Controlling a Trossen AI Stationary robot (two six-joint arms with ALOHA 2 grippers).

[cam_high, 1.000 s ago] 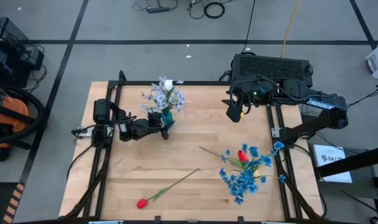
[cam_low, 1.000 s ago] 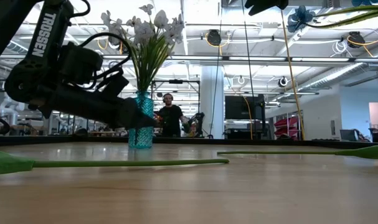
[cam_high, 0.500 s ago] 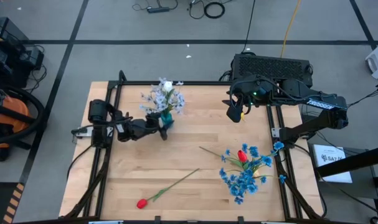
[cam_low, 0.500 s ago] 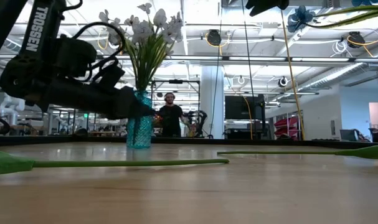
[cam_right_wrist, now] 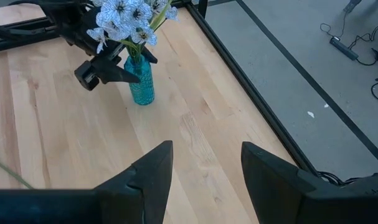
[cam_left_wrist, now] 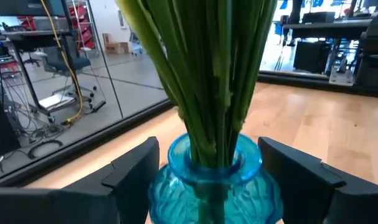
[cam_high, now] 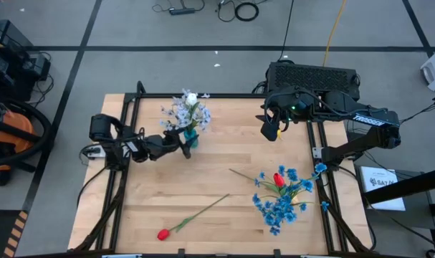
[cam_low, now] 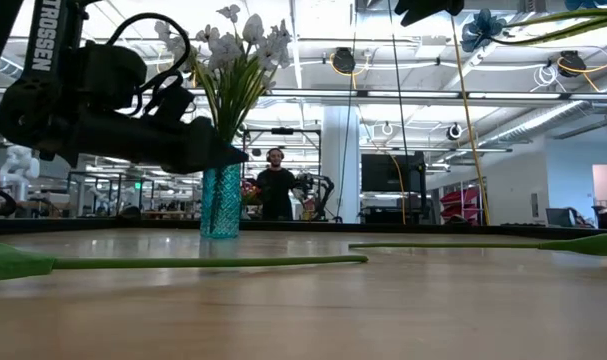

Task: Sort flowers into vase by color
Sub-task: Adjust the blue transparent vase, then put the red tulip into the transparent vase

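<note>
High view: the wooden table carried a teal vase near its far edge, left of centre, filled with pale blue-white sprays and one white bud. The left gripper sat at the vase, its arm reaching in from the table's left edge. The right gripper hung above the far right corner, well apart from the vase. A red tulip lay on the table near the front edge, left of centre. A bunch of bright blue sprays with another red tulip among them lay toward the right edge.

Low view: the left gripper was level with the vase, just under the stems. A green stem lay flat across the wood. A person stood far behind.

Left wrist view: fingers stood wide on either side of the vase's neck, with gaps showing, not clamped. Green stems rose from it.

Right wrist view: fingers were parted, holding nothing; the vase and the left gripper showed farther off.
</note>
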